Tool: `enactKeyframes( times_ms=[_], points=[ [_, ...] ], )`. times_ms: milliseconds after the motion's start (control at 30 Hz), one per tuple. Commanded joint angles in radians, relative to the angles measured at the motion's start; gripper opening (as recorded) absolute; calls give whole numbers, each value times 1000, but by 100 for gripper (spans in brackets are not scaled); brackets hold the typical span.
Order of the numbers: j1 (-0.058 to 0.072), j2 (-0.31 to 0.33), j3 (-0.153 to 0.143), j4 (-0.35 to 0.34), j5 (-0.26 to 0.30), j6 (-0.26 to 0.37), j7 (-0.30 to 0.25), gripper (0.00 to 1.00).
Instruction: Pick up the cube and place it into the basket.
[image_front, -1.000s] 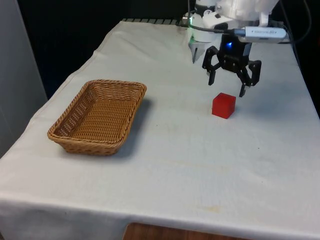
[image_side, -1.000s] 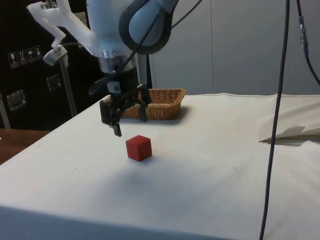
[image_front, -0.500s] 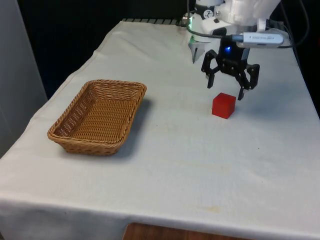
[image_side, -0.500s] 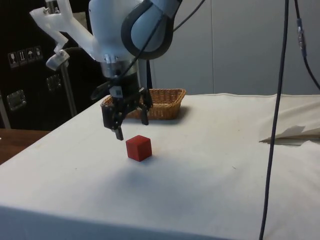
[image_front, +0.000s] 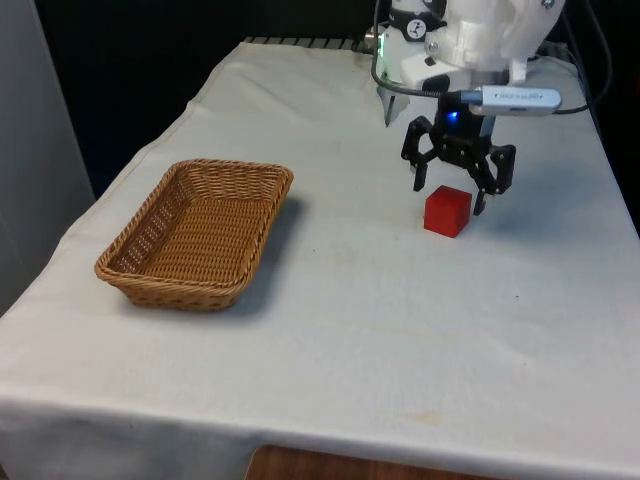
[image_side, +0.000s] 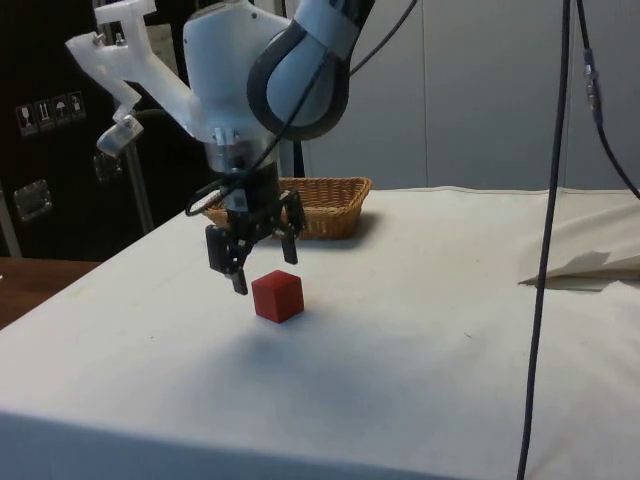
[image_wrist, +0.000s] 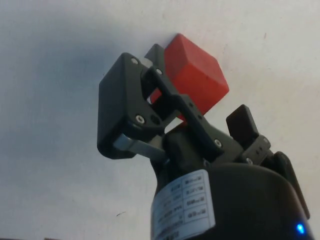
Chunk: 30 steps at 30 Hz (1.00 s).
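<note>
A red cube (image_front: 447, 212) rests on the white cloth towards the front view's right, seen also in the side view (image_side: 277, 297). My black gripper (image_front: 450, 196) hangs open right over it, its fingertips down at about the height of the cube's top. In the side view the gripper (image_side: 268, 273) has one finger beside the cube and the other behind it. In the wrist view the cube (image_wrist: 197, 75) lies between the spread fingers (image_wrist: 155, 52), which do not touch it. A brown wicker basket (image_front: 240, 171) stands empty at the front view's left.
The basket (image_side: 312, 207) sits behind the arm in the side view. A black cable (image_side: 548, 240) hangs down at the side view's right, and folded cloth (image_side: 585, 265) lies near it. Bare cloth separates the cube from the basket.
The gripper has come down over the cube, staying open. The cube and the basket have not moved.
</note>
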Motion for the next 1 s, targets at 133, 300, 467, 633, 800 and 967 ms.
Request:
enactKeyframes(
  times_ms=[133, 300, 467, 633, 800, 967],
  points=[
    [-2, 7, 3, -13, 5, 30, 0, 100],
    [-2, 11, 3, -30, 5, 54, 2, 100],
    [0, 15, 2, -55, 3, 90, 5, 100],
    [0, 21, 2, -67, 2, 112, 6, 100],
    [-2, 39, 2, -68, 3, 137, 4, 100],
    [-3, 49, 2, -67, 4, 147, 2, 100]
  ],
)
